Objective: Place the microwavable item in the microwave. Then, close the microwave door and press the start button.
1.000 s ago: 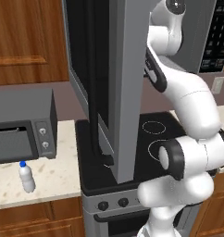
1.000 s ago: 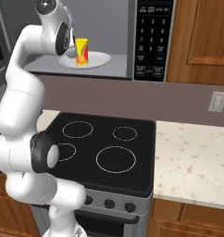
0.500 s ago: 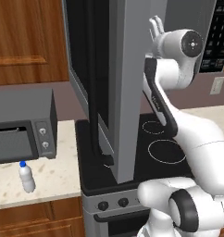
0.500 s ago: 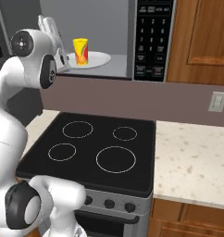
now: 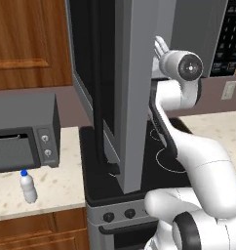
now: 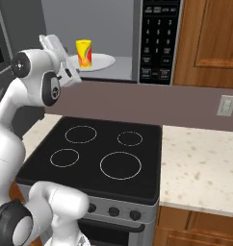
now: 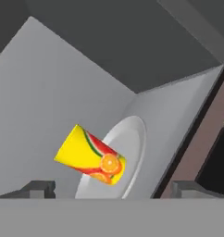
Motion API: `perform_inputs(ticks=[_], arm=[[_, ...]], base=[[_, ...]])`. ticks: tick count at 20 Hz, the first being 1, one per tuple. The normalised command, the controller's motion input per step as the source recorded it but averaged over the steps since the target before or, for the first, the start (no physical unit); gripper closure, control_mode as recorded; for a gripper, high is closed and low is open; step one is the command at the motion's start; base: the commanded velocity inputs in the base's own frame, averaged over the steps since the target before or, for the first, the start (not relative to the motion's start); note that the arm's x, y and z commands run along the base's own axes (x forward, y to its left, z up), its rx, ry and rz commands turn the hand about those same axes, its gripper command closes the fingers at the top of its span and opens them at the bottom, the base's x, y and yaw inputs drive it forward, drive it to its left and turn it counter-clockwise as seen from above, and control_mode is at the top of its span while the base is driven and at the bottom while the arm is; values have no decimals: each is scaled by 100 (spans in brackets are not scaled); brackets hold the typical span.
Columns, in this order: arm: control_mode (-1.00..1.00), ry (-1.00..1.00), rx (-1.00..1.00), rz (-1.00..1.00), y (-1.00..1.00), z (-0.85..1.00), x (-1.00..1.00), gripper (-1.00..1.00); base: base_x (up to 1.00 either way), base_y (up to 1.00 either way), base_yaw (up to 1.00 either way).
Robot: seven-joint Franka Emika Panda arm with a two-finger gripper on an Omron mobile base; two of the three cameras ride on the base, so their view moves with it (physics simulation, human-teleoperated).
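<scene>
In the left base view, the big microwave door (image 5: 132,93) hangs wide open over the stove (image 5: 139,166), and a small bottle (image 5: 28,186) stands on the counter (image 5: 51,190) by the toaster oven (image 5: 25,136). In the right base view, the yellow cup (image 6: 84,53) stands on the white plate (image 6: 101,61) inside the microwave (image 6: 137,41), with the gripper (image 6: 58,53) just outside and apart from it. In the hand view, the two finger tips (image 7: 40,189) sit far apart with nothing between them, and the cup is on the plate ahead.
</scene>
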Motion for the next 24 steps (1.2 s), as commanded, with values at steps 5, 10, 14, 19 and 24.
perform_inputs(ticks=[5,10,14,19,24], arm=[[-100,0,-43,-19,-35,11,-12,-100],[-100,8,-40,-24,-39,-1,-14,-100],[-100,9,-34,-26,-39,-16,-27,-100],[-100,2,-31,-25,-15,-23,-56,-100],[-100,0,-30,-18,0,-21,-76,-100]], base=[[0,0,0],[0,0,0],[0,0,0],[0,0,0],[0,0,0]])
